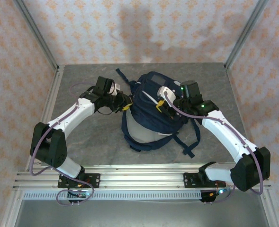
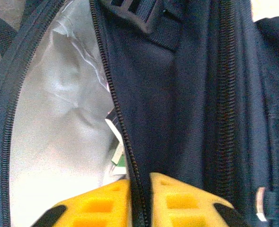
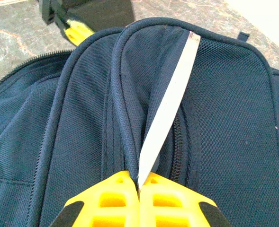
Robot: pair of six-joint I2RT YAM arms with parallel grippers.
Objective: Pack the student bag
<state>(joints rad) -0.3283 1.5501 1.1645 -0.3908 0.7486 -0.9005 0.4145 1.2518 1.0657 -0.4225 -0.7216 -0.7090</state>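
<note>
Our left gripper (image 2: 139, 184) is nearly closed. Its yellow fingers pinch the zipper edge (image 2: 116, 113) of the student bag (image 1: 151, 118), with only that band of teeth and fabric between them, at the bottom centre of the left wrist view. Left of the grip the main compartment gapes open, and its pale, crumpled silvery lining (image 2: 58, 123) takes up the left half of that frame. A small white and green scrap (image 2: 116, 158) shows just inside the edge, right above the fingers; we cannot tell what it is. Right of the grip we see navy fabric with a second zipper line (image 2: 224, 94), which is closed.

Our right gripper (image 3: 139, 182) is fully closed on the bag, at the bottom centre of the right wrist view. The lower tip of the thin light stripe (image 3: 170, 101) and a ridge of navy mesh run into the seam between its two yellow fingers. From there the stripe climbs toward the top of the frame, right of centre.

From above, the bag lies in the middle of the grey table (image 1: 92, 142), slightly right of centre. The two grippers are clamped on its upper left side and near its middle. A dark strap (image 1: 189, 142) trails toward the lower right. Patterned walls (image 1: 16, 47) stand around the table on three sides.
</note>
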